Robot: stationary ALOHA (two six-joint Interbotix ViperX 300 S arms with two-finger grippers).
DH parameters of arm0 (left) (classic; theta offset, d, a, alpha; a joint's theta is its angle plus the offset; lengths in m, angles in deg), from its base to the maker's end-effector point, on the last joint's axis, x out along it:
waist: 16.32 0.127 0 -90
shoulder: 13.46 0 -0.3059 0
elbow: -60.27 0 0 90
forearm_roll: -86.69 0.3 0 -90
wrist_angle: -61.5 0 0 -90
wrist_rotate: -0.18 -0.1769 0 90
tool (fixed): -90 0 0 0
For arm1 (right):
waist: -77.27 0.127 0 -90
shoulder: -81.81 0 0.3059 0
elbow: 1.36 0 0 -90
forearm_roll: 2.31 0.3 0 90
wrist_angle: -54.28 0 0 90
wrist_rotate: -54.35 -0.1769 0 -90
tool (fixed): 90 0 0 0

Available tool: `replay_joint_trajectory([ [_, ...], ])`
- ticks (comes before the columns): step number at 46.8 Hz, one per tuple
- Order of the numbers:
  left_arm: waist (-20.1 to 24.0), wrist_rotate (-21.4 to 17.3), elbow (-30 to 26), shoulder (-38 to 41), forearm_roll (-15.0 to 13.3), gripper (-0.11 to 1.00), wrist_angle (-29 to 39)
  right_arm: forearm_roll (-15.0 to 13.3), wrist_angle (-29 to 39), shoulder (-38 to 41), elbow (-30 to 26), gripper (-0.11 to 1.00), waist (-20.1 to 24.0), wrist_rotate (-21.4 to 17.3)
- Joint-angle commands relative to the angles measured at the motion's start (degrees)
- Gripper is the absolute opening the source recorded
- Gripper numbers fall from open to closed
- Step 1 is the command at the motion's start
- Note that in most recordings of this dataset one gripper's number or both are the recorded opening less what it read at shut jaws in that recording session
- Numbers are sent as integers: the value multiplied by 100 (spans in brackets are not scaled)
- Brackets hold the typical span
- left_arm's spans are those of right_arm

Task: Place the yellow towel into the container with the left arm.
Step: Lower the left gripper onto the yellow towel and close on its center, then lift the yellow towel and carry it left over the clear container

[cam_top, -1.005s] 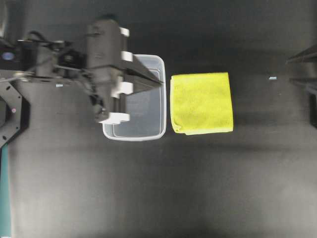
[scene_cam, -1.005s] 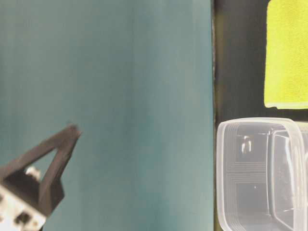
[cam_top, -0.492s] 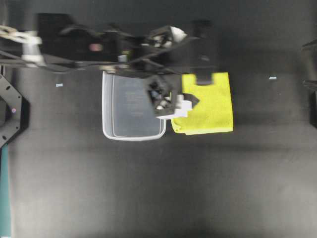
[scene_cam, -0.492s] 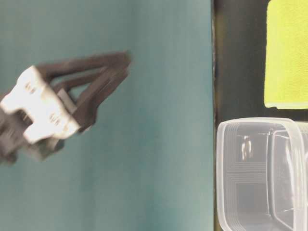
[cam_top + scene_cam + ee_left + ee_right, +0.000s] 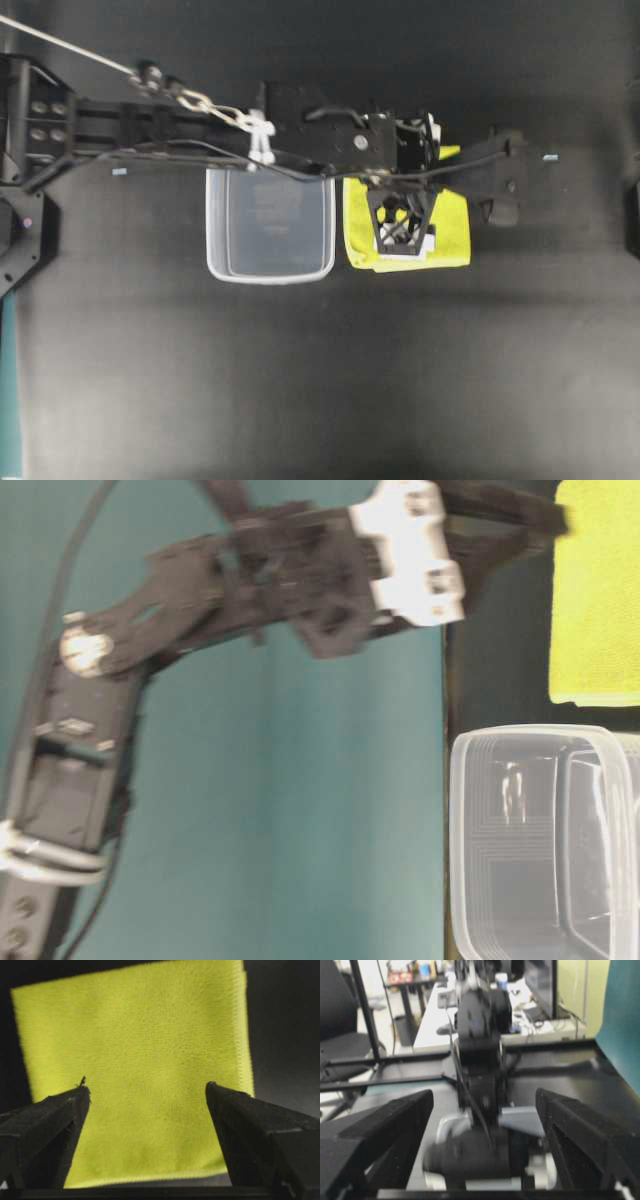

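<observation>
As left pincer [image 5: 147, 1092] gapes wide, yellow towel [image 5: 140, 1065] lies below btwn fingers.

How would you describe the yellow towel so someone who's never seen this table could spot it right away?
Start at the black table and find the clear plastic container near its middle. Directly right of the container, apart from it, lies the yellow towel, flat and folded square, beneath the left gripper with its jaws open. It is the only brightly coloured thing there.

My left claw [image 5: 497, 180] hangs over the towel [image 5: 450, 235], which lies flat just right of the tub [image 5: 268, 272] on the table [image 5: 300, 380].
</observation>
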Motion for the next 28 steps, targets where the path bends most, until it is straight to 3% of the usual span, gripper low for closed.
replay_joint_trajectory([
  [1, 9, -18, -79, 141, 9, 90, -35, 9, -35, 9, -141, 79, -18, 0],
  [21, 44, 53, -53, 642, 9, 89, -229, 9, -35, 18, -141, 79, -18, 18],
  [25, 18, 44, -53, 633, 18, 83, -220, 0, -35, 0, -141, 79, -18, 35],
  [28, -35, -18, -53, 563, 18, 72, -211, 0, -35, -26, -149, 79, -18, 53],
])
